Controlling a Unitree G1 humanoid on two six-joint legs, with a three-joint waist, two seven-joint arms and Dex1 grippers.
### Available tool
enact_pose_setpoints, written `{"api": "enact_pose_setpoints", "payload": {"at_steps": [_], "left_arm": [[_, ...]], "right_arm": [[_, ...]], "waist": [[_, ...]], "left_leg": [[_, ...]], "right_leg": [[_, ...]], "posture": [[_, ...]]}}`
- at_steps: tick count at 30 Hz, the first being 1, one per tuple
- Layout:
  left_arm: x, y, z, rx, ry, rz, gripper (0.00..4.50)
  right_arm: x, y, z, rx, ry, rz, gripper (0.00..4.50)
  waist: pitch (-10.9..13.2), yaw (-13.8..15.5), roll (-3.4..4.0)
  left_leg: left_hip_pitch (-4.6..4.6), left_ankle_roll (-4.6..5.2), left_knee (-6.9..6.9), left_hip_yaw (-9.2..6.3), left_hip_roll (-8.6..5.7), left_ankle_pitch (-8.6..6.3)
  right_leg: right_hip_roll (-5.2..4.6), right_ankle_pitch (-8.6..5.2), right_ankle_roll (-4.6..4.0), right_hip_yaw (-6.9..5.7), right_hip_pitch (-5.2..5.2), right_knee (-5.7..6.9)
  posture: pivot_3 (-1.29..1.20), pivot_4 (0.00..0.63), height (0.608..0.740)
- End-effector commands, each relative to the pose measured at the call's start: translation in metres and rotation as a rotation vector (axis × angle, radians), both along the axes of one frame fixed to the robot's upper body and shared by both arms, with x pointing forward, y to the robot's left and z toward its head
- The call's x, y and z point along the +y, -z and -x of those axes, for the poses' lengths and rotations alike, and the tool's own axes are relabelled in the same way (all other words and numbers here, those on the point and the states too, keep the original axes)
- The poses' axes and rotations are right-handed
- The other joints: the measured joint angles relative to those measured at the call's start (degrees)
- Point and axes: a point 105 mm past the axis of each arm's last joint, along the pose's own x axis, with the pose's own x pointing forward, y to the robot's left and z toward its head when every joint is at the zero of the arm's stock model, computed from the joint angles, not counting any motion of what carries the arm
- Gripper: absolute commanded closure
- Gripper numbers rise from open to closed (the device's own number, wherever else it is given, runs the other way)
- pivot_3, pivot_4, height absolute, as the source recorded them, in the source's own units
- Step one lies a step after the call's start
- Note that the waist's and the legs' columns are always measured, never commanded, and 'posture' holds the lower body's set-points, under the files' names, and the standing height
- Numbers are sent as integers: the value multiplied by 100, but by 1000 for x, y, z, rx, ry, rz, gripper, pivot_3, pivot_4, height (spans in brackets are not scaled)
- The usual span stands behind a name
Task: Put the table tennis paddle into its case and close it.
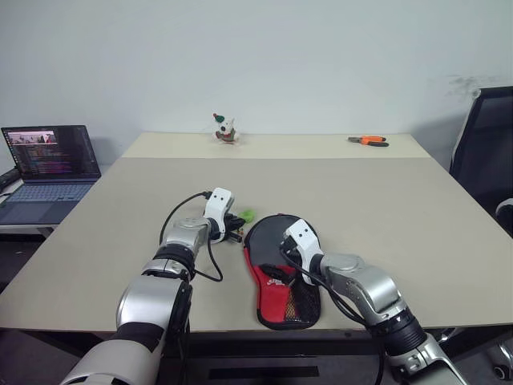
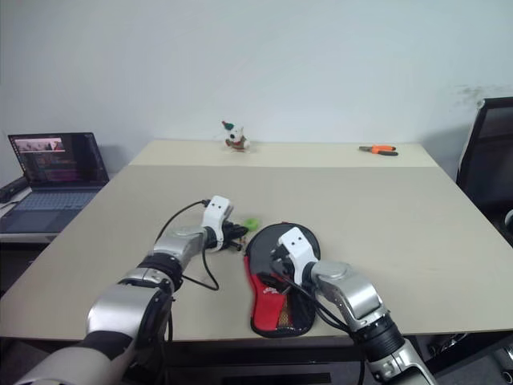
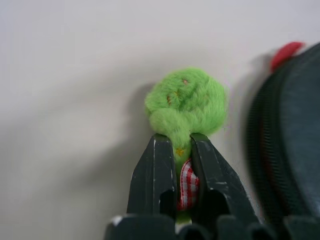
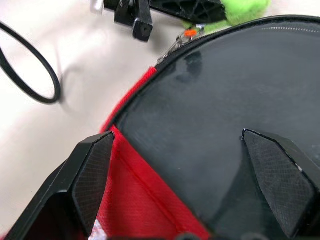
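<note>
The case (image 1: 271, 241), a black paddle-shaped pouch with a red panel and a mesh pocket, lies flat near the table's front edge. The table tennis paddle is hidden. My left gripper (image 3: 175, 142) is just left of the case's round end, shut on a fluffy green pom-pom (image 3: 186, 102) with a red checked ribbon. The pom-pom (image 1: 247, 215) rests beside the case's zip edge (image 4: 186, 34). My right gripper (image 4: 172, 140) hovers open over the case's round black face, one finger at its left rim and the other over the black surface.
A black cable (image 1: 192, 241) loops on the table (image 1: 377, 200) by my left wrist. At the far edge stand a small toy figure (image 1: 225, 128) and orange pliers (image 1: 369, 140). A laptop (image 1: 52, 164) sits off to the left, a black chair (image 1: 489, 152) to the right.
</note>
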Motion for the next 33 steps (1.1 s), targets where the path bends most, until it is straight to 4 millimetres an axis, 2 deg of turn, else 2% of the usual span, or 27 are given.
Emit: {"api": "enact_pose_setpoints", "payload": {"at_steps": [1, 4, 7, 11, 15, 19, 28, 33], "left_arm": [[11, -20, -12, -111, -102, -138, 4440], [3, -35, -19, -180, -121, -179, 4440], [-15, -46, -23, -242, -81, -253, 4441], [-33, -55, -25, -285, -43, -287, 4441], [-79, -77, -25, -401, 60, -354, 4441], [-104, -74, -19, -455, 189, -497, 4442], [-161, -66, 0, -648, 494, -826, 4443], [-182, -68, 9, -730, 575, -881, 4443]], "right_arm": [[-10, 16, 4, 55, 0, 53, 0], [-12, 24, 10, 82, -14, 75, 0], [-12, 30, 15, 109, -18, 86, 0], [-10, 35, 24, 135, -27, 91, 0], [-13, 55, 42, 215, -38, 124, 0], [-13, 58, 51, 229, -51, 141, 0], [-13, 59, 56, 243, -37, 141, 0], [-12, 61, 64, 258, -36, 134, 0]], "waist": [[0, -1, 0], [0, -1, -1], [-1, 7, -2], [-2, 11, -3], [-4, 21, -6], [-9, 10, -8], [-11, 23, -10], [-12, 40, -11]], "left_leg": [[0, 0, 8, -1, 0, 0], [-1, 0, 26, -6, 0, 0], [-4, 0, 34, -7, -1, 0], [-8, 0, 36, -7, -3, 0], [-10, 0, 33, -10, -5, -1], [-6, 0, 34, -9, -9, -1], [-2, 0, 34, -12, -9, -1], [-4, 0, 33, -18, -9, -1]], "right_leg": [[3, 0, 0, -1, 0, 5], [7, -9, 16, -5, 4, 11], [8, -10, 18, -8, 7, 12], [4, -8, 16, -7, 8, 11], [4, -8, 15, -11, 8, 9], [1, -12, 23, -10, 14, 7], [2, -14, 26, -13, 22, 4], [1, -15, 27, -17, 25, 0]], "posture": [[0, 150, 740], [0, 150, 740], [0, 150, 740], [0, 150, 740], [0, 150, 740], [0, 150, 740], [0, 150, 740], [0, 150, 740]]}}
